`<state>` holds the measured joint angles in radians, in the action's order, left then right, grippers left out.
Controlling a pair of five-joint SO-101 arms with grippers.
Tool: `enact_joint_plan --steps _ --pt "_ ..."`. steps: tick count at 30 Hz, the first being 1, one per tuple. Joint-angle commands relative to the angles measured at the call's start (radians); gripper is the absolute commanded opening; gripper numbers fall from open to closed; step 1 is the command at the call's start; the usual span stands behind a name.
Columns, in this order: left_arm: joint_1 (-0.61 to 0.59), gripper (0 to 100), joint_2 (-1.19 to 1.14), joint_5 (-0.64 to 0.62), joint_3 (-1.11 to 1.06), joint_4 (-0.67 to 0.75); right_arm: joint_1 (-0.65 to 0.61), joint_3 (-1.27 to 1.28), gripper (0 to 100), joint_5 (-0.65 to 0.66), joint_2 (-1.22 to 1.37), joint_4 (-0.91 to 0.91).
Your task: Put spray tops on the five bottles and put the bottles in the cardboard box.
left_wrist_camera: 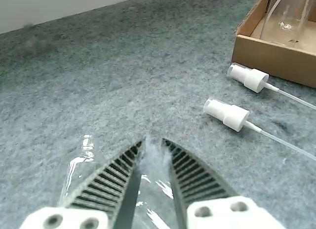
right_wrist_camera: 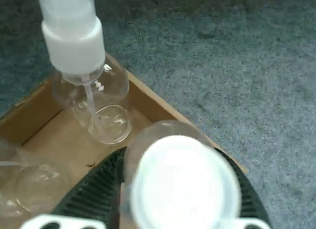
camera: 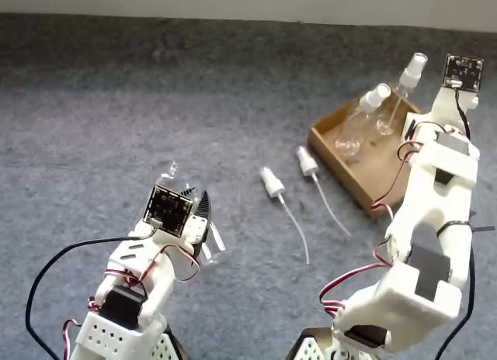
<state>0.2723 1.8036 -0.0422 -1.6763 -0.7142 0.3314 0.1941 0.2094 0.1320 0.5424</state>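
Observation:
My left gripper (left_wrist_camera: 153, 141) is low over the grey carpet, its jaws closed above a clear capless bottle (left_wrist_camera: 157, 187); in the high view this gripper (camera: 203, 210) is at the lower left. A second capless bottle (left_wrist_camera: 79, 165) lies just beside it. Two loose spray tops (camera: 272, 181) (camera: 307, 161) with long tubes lie mid-carpet. My right gripper (right_wrist_camera: 173, 187) is shut on a bottle with a white spray top (right_wrist_camera: 183, 192), held upright over the cardboard box (camera: 353, 178). Another topped bottle (right_wrist_camera: 94, 98) leans in the box.
A further clear bottle (right_wrist_camera: 27, 182) with a spray top on stands in the box. The box sits at the right rear of the carpet, close to the right arm (camera: 431, 212). Open carpet stretches behind and left of the loose spray tops.

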Motion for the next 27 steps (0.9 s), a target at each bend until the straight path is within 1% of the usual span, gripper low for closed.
enact_joint_plan --steps 1,11,24,27 --pt "-0.012 0 0.007 0.005 -0.018 -0.005 0.007 -0.088 10.4 0.002 0.013 -0.030" --pt "-0.012 0 0.007 0.005 -0.018 -0.005 -0.004 -0.140 10.6 0.002 0.114 -0.030" --pt "-0.012 0 0.005 0.005 -0.018 -0.005 0.004 -0.140 10.7 0.003 0.117 -0.027" --pt "-0.012 0 0.005 0.005 -0.018 -0.005 0.005 -0.137 14.5 0.003 0.116 -0.027"
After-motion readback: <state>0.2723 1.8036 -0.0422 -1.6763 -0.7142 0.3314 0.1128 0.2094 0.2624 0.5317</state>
